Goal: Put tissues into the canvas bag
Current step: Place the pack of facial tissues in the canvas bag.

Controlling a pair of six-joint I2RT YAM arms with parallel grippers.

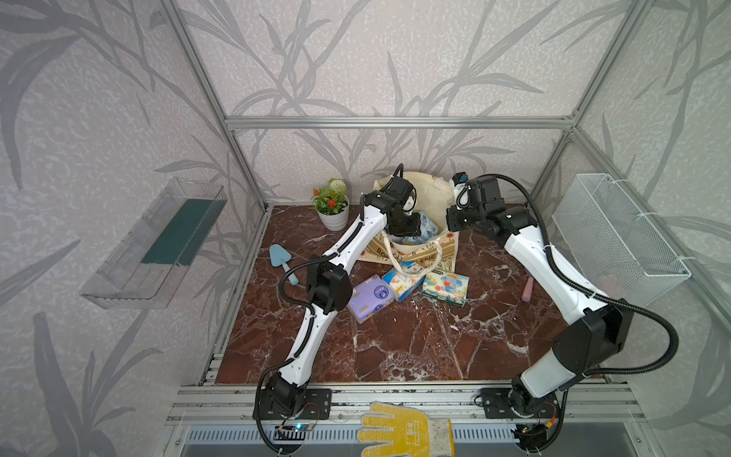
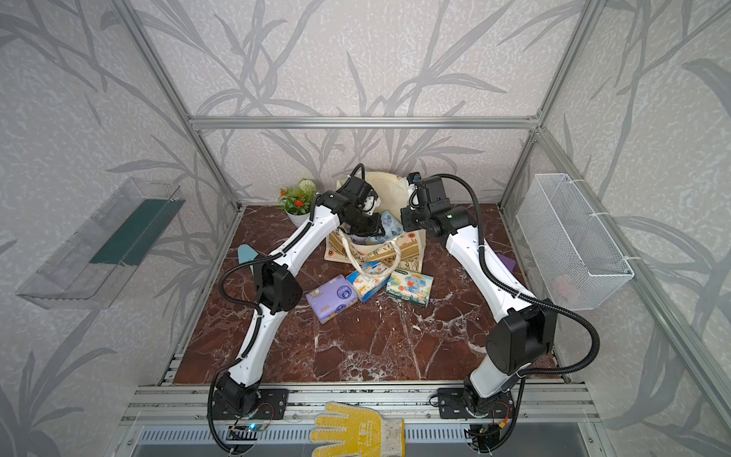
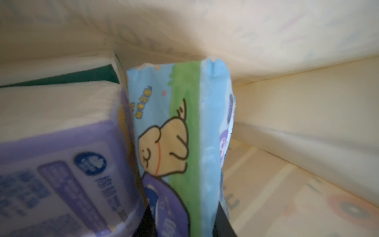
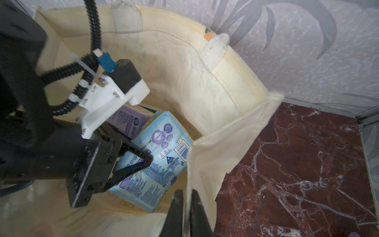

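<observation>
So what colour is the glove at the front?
Yellow, with a greyish-white cuff; the glove shows best in a top view.

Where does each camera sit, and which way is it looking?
Both top views: high at the front, looking down on the table; left arm and right arm show.
Left wrist: inside the bag, facing the blue pack the left claw grips; only its fingertips show.
Right wrist: above the bag's rim, looking in; right claw pinches the rim.
Shared: both wrist views show the blue pack and a purple pack.

In both top views the left arm (image 1: 366, 227) half hides the blue-white plastic-wrapped tissue pack (image 1: 429, 228) in the cream canvas bag (image 1: 433, 192).
</observation>
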